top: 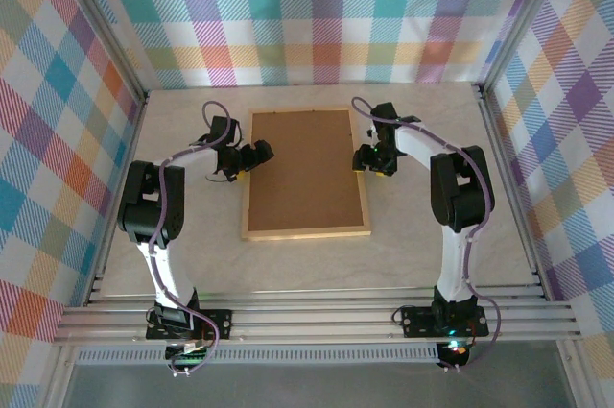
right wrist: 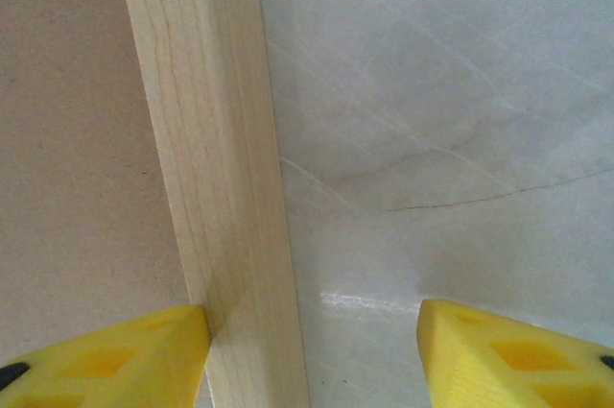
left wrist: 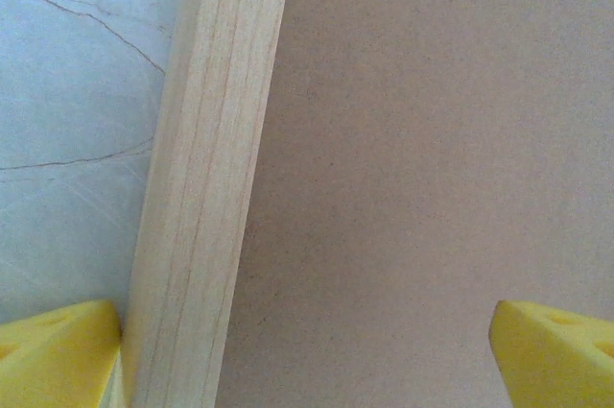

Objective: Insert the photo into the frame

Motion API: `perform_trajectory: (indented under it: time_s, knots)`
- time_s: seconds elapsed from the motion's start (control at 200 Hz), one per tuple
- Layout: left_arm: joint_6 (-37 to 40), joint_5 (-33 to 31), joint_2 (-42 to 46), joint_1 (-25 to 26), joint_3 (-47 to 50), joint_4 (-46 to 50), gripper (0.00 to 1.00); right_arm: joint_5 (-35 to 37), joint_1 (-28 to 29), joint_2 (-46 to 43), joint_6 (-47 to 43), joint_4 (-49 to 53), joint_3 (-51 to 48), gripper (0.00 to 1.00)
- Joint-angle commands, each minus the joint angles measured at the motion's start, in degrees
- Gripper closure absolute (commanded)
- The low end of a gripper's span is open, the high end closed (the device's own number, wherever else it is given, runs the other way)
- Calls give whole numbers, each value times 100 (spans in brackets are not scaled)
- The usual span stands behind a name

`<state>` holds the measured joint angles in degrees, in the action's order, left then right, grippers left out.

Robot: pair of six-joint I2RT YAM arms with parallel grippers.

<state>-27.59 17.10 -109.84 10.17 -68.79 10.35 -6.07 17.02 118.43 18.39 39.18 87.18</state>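
Our left gripper (left wrist: 307,320) has its yellow fingers (left wrist: 58,355) spread wide and holds nothing. In the wrist view they sit at 7 and 5 o'clock. One is just beside the outer side of the light wood rail of the frame (left wrist: 206,187), and the other is over the brown backing board (left wrist: 432,139).

Our right gripper (right wrist: 315,317) is about half open and also empty. One finger is at 7 o'clock over the board, against the rail's inner edge. The other is at 5 o'clock above the pale marbled table (right wrist: 432,91), apart from the wood.

From above, we see the frame lying flat in the middle of the table, backing upward, its long sides running 12 to 6. The left gripper is at its 9 o'clock edge and the right gripper at its 3 o'clock edge.
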Motion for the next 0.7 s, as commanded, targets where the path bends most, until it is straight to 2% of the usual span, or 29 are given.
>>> perform_trajectory:
  time_s: [0.0,0.345,0.695]
  knots:
    - [-60,322,132,33,94,214,2,-124,53,398,113,16,-33,39]
    - [-211,453,43,334,59,99,2,-344,390,848,269,135,164,39]
    - [-229,432,69,345,59,108,2,-419,443,1085,364,121,194,39]
